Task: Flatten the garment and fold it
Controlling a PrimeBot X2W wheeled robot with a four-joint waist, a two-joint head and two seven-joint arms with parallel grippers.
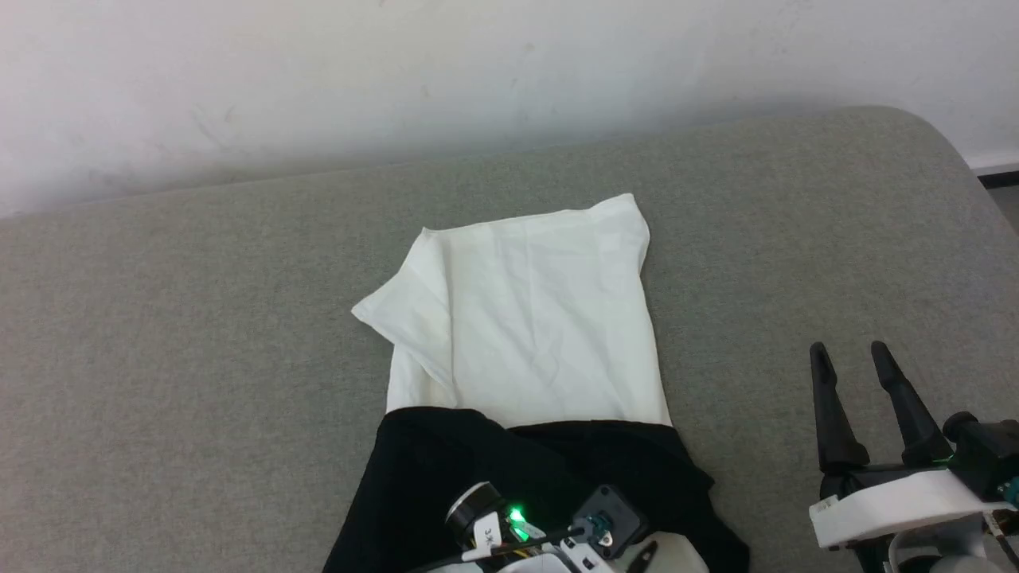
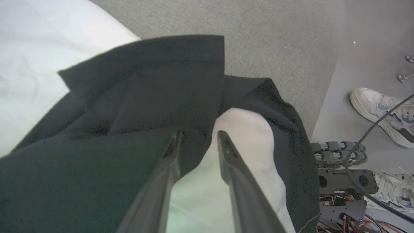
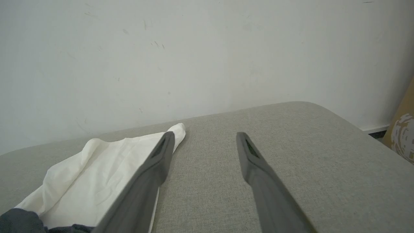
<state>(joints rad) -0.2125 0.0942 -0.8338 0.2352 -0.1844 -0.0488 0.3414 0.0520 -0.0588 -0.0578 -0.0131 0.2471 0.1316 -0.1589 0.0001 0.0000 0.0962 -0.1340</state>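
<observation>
Left hand (image 2: 200, 134) narrowly parted over the black end of the garment (image 1: 525, 318). Cloth could snag a finger on lift-off and rumple the fold. Right hand (image 1: 849, 350) wide, empty.

Soft matt cloth for the garment (image 1: 529, 318), white and lightly creased beyond the left gripper (image 2: 199, 137), black and dull beneath its tips. Coarse grey woven upholstery on the cushion (image 3: 291, 155) under the right gripper (image 3: 205, 139). Smooth, dull dark plastic on the fingers (image 3: 148, 174). Matt, scuffed paint on the wall (image 3: 194, 48) ahead.
</observation>
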